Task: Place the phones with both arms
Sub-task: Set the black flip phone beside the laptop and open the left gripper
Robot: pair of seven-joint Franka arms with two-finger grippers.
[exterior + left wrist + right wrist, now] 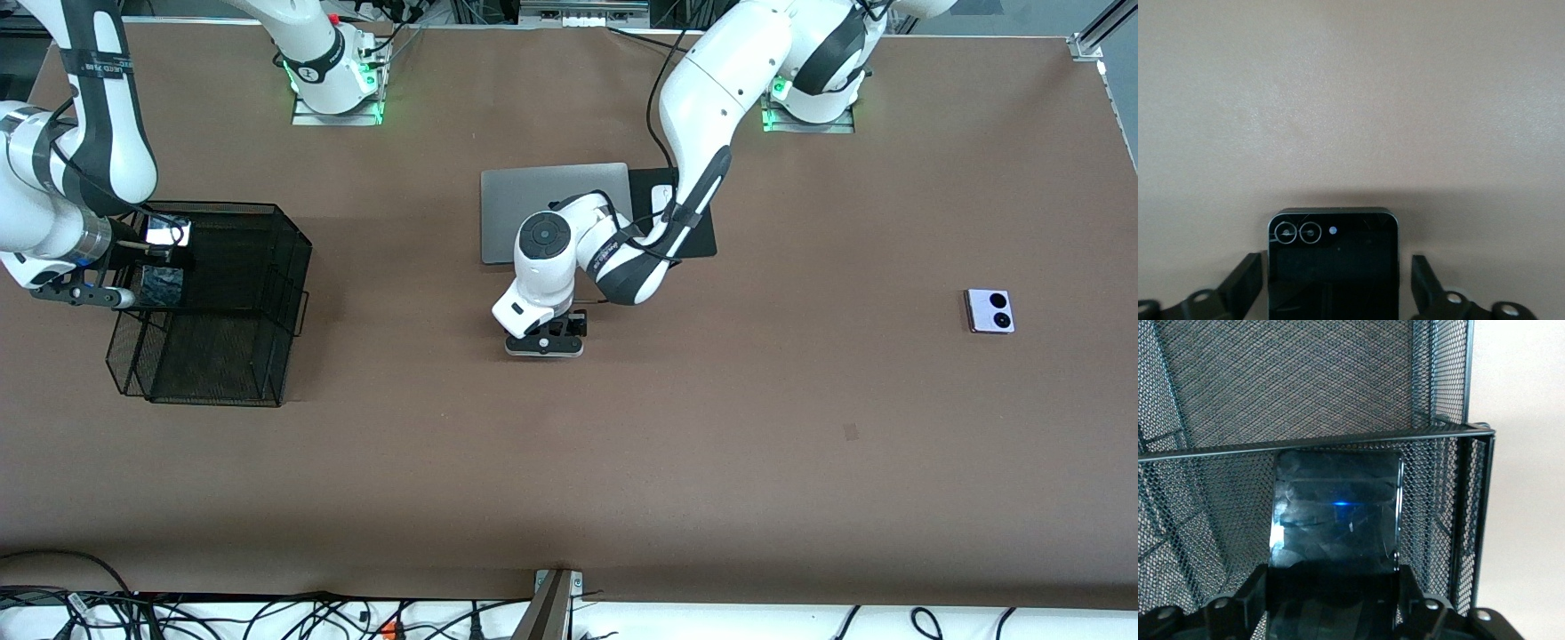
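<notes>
While one phone enters the mesh rack (267,267) | right gripper (1331,603) clamps slim phone (1335,517) | left gripper (1338,293) jaws apart around folded phone (1333,263) | lilac phone (989,311) remains untouched.

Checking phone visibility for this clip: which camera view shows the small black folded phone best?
The left wrist view: the small black folded phone lies on the table between the left gripper's open fingers, two lenses showing. The front view hides it under the left arm's hand; the right wrist view shows only another phone in a mesh basket.
</notes>
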